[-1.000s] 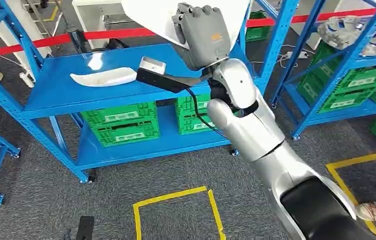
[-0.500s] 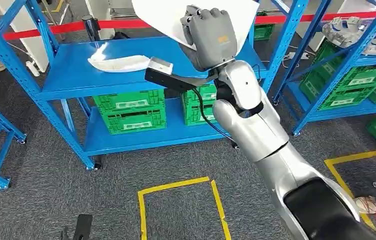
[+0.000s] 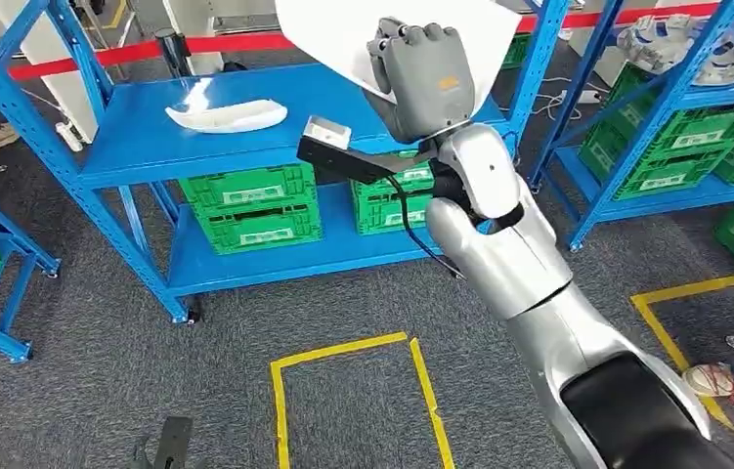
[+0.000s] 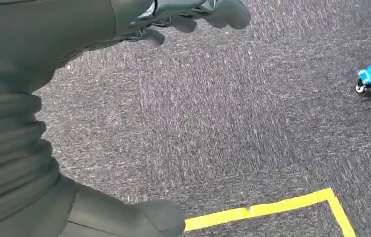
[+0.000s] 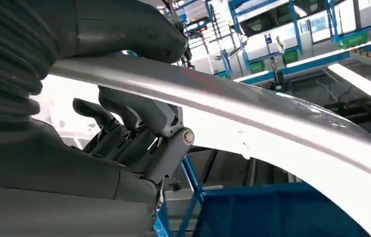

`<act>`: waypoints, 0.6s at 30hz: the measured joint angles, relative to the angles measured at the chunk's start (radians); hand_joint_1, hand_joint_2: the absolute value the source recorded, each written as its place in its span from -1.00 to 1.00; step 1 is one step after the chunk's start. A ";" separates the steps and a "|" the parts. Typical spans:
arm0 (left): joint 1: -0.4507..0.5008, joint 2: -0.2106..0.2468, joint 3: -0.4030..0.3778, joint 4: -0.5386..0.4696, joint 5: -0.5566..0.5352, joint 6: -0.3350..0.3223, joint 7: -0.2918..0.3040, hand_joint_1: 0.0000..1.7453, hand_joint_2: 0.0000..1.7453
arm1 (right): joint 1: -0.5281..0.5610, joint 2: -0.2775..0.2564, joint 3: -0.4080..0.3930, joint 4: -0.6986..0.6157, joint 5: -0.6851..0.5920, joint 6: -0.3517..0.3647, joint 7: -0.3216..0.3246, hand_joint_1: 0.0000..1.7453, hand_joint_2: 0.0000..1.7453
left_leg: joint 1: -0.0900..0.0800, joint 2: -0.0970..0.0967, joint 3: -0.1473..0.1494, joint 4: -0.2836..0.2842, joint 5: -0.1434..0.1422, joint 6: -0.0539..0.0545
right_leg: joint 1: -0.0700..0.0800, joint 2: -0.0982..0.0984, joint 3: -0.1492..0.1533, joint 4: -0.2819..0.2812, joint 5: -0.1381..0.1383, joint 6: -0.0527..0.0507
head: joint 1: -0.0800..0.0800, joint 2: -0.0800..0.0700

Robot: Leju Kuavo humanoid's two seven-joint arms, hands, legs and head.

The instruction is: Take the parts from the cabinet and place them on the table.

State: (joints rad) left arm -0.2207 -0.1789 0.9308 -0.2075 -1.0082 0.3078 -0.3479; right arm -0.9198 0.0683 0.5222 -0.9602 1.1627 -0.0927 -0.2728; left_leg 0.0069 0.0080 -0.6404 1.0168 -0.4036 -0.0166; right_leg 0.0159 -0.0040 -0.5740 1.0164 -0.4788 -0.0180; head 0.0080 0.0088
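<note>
My right hand (image 3: 426,78) is raised in front of the blue cabinet (image 3: 138,147) and grips a large white curved part (image 3: 328,34) by its edge. In the right wrist view the thumb lies over the part (image 5: 272,118) and the fingers (image 5: 139,123) curl under it. A second, smaller white curved part (image 3: 226,115) lies on the cabinet's upper shelf, to the left of my hand. My left hand (image 4: 35,113) hangs over the grey carpet with its fingers (image 4: 198,10) spread and nothing in it.
Green crates (image 3: 250,210) fill the cabinet's lower shelf. A second blue rack (image 3: 695,117) at the right carries metal parts (image 3: 675,44) and more crates. Yellow tape (image 3: 343,391) marks a square on the carpet. A person's shoe (image 3: 710,379) shows at the right edge.
The whole picture has shifted, so the camera has moved: the cabinet now sits a little higher and further right. My right hand still grips the white part, raised as before.
</note>
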 joint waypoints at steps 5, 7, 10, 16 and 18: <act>0.000 0.010 0.000 0.000 0.000 0.000 -0.002 -1.00 1.00 | 0.006 -0.006 0.000 0.000 0.000 0.001 -0.005 1.00 1.00 | -0.002 -0.001 -0.006 -0.001 0.007 0.004 | -0.002 -0.001 -0.007 0.003 0.006 0.000 | -0.001 0.000; 0.000 0.011 0.000 0.000 0.000 -0.002 -0.004 -1.00 1.00 | 0.010 -0.008 0.000 0.000 -0.001 0.001 -0.006 1.00 1.00 | -0.002 -0.001 -0.006 -0.001 0.007 0.005 | -0.003 -0.002 -0.007 0.003 0.007 0.001 | -0.001 0.000; 0.000 0.010 -0.001 0.000 0.000 -0.003 -0.006 -1.00 1.00 | 0.009 -0.009 -0.001 0.000 -0.002 0.000 -0.006 1.00 1.00 | -0.003 -0.002 -0.002 -0.014 0.013 0.013 | -0.002 -0.003 -0.004 -0.005 0.010 0.007 | -0.001 0.000; -0.002 0.006 -0.001 0.000 0.000 -0.005 -0.005 -1.00 1.00 | 0.021 -0.019 -0.003 0.002 -0.002 -0.001 -0.006 1.00 1.00 | 0.018 -0.007 -0.004 -0.035 0.034 0.014 | -0.026 0.004 -0.143 0.298 -0.149 0.050 | 0.006 0.000; -0.002 0.006 -0.001 0.000 0.000 -0.005 -0.002 -1.00 1.00 | 0.020 -0.021 -0.003 0.006 -0.001 0.001 -0.006 1.00 1.00 | 0.028 -0.021 -0.018 -0.024 0.038 0.004 | -0.038 0.004 -0.123 0.253 -0.110 0.060 | 0.006 0.000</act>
State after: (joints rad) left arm -0.2230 -0.1732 0.9297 -0.2071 -1.0082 0.3025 -0.3498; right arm -0.9002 0.0473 0.5192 -0.9537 1.1616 -0.0919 -0.2785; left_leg 0.0344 -0.0134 -0.6581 0.9923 -0.3660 -0.0131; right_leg -0.0219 0.0001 -0.6966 1.2691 -0.5888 0.0421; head 0.0141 0.0088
